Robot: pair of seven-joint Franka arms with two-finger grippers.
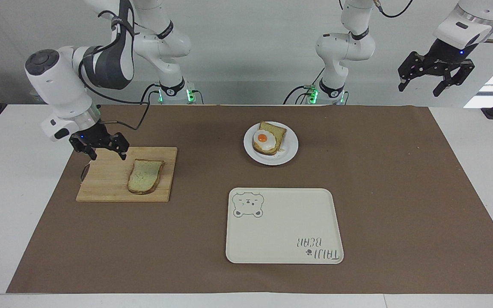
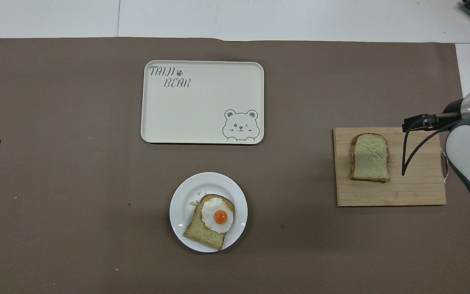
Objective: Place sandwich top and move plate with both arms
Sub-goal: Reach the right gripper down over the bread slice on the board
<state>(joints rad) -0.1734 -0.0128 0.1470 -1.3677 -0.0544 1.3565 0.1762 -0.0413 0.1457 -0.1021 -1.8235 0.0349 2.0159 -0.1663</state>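
Here, in the facing view, the right claw (image 1: 106, 154) hangs well above the corner of the wooden cutting board (image 1: 109, 188) that lies nearest the robots toward the right arm's end of the tabletop (image 1: 11, 205), its fingers spread apart and holding nothing; it is still well above the sandwich top (image 1: 145, 176) and off to its side, not touching it, which reads as a lead-in to picking that slice up. The sandwich top lies flat on the board, its long axis running roughly toward and away from the robots with a slight slant, the rounded end farther from them. The plate (image 1: 290, 149) rests on the brown mat (image 1: 400, 192) near the middle, nearer to the robots than the cream tray (image 1: 285, 231), and carries the egg-topped slice (image 1: 268, 139), ready to receive the top. The left claw (image 1: 435, 79) waits high over the left arm's end of the tabletop, fingers apart and empty. In the overhead view, the sandwich top (image 2: 369, 157) shows the same lie: flat end toward the robots, rounded end away, long axis almost straight along the board (image 2: 406, 192). The plate (image 2: 182, 196) sits between the robots and the tray (image 2: 202, 102), probably so both arms can reach its rim. The right arm's body, cable and claw show here; the left claw is not clear.
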